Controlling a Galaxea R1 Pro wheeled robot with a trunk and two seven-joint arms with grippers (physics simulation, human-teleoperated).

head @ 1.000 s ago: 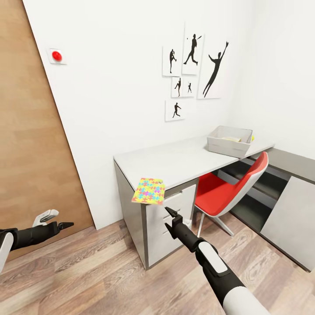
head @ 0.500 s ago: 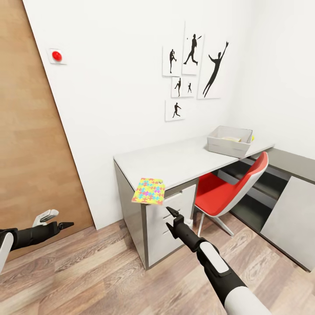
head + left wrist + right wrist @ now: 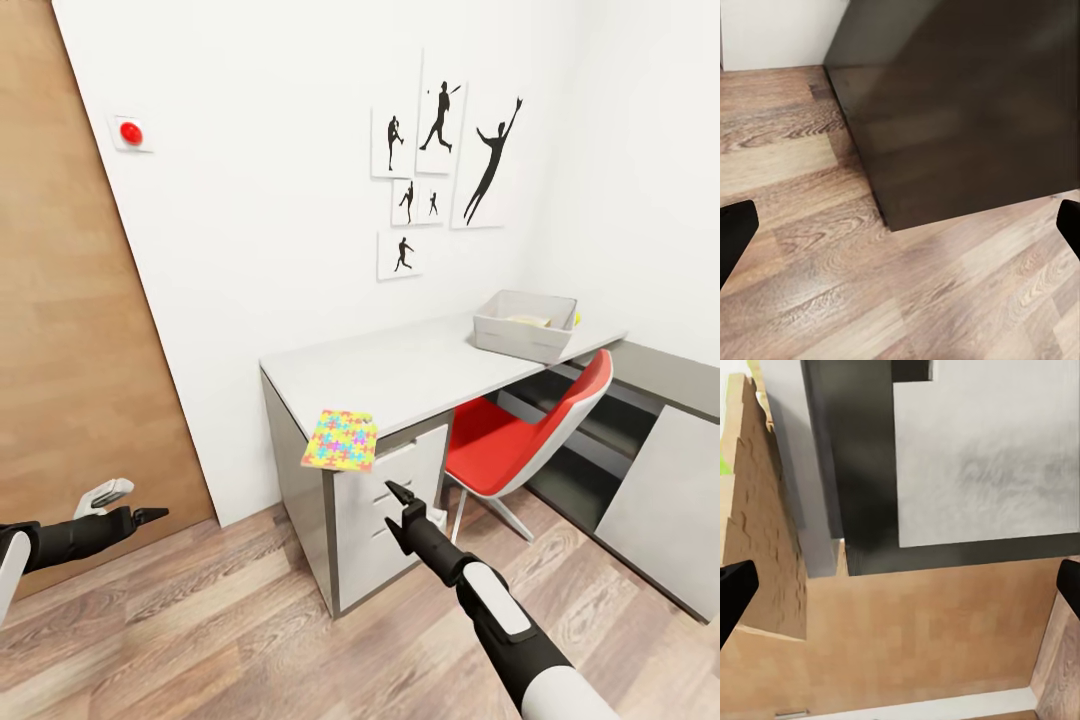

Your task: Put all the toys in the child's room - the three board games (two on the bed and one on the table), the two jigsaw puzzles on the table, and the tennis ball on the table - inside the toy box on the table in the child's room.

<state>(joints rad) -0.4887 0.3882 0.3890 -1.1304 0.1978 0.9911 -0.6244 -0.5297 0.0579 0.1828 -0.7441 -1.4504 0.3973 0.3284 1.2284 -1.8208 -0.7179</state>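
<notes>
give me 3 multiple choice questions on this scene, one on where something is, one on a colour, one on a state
1. Where is the jigsaw puzzle?
A. in the toy box
B. at the near corner of the table, jutting past its edge
C. on the chair seat

2. What colour is the chair?
A. red
B. blue
C. green

3. What state is the right hand in?
A. shut on the puzzle
B. shut on a drawer handle
C. open, holding nothing

Answers: 1 B, the puzzle overhangs the table corner, far from the toy box. 2 A, seat and back are red. 3 C, its fingers are spread below the puzzle, apart from it.
</notes>
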